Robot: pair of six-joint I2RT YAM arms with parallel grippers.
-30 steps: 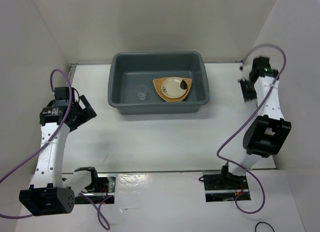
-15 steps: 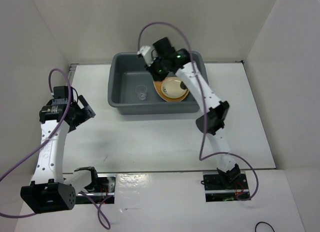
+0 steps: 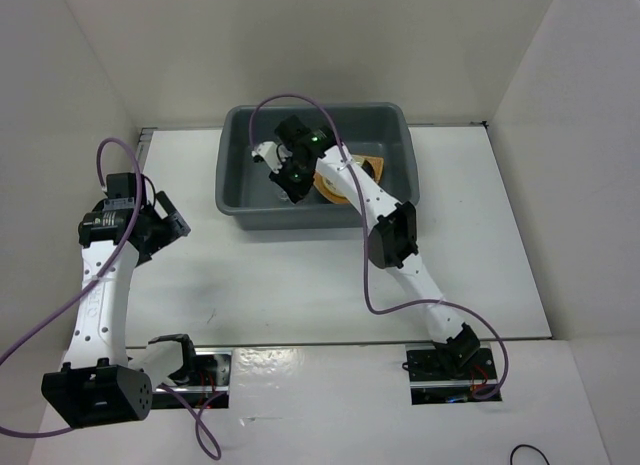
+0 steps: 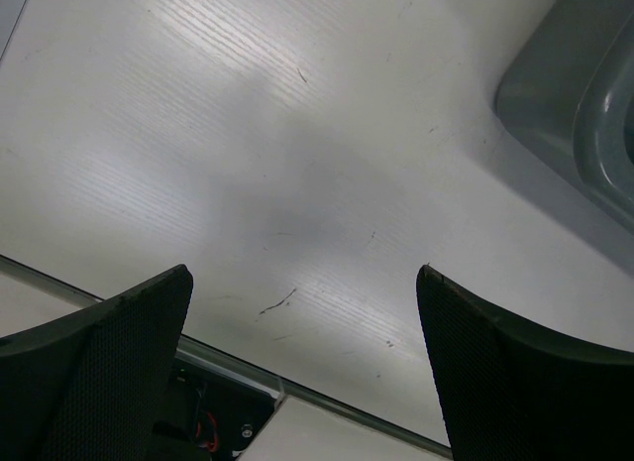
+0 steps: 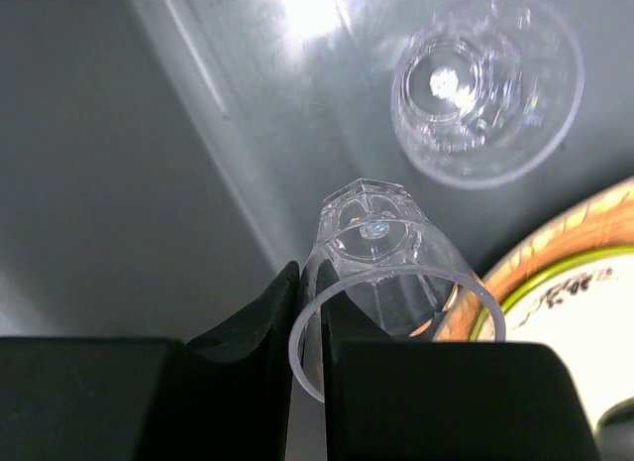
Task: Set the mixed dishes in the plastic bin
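The right gripper (image 5: 309, 314) is down inside the grey-blue plastic bin (image 3: 228, 177), over its left half. It is clamped on the wall of 1 small clear cup (image 5: 388, 268) near the rim, its 2 fingers (image 5: 253, 317) pressed close together on either side of the plastic. In the right wrist view the mouth of this held cup faces the camera and its base points toward the bin floor (image 5: 149, 134). Whether the base touches the floor cannot be told.

A 2nd clear cup (image 5: 485, 89) stands upright on the bin floor just beyond the held one, apart from it. To the right of both cups lies the orange-brown woven plate (image 5: 540, 245). The lime-green plate (image 5: 492, 304) sits inside it, and the cream saucer (image 5: 570, 317) lies on top of that. From above, parts of the woven plate (image 3: 368, 169) show on both sides of the right arm, in the bin's right half.

The left gripper (image 4: 302, 278) hangs over the white table (image 4: 297, 134), well to the left of the bin. Its fingers (image 4: 119, 367) are spread wide with nothing between them. A rounded corner of the bin (image 4: 584, 94) shows at the upper right of the left wrist view.
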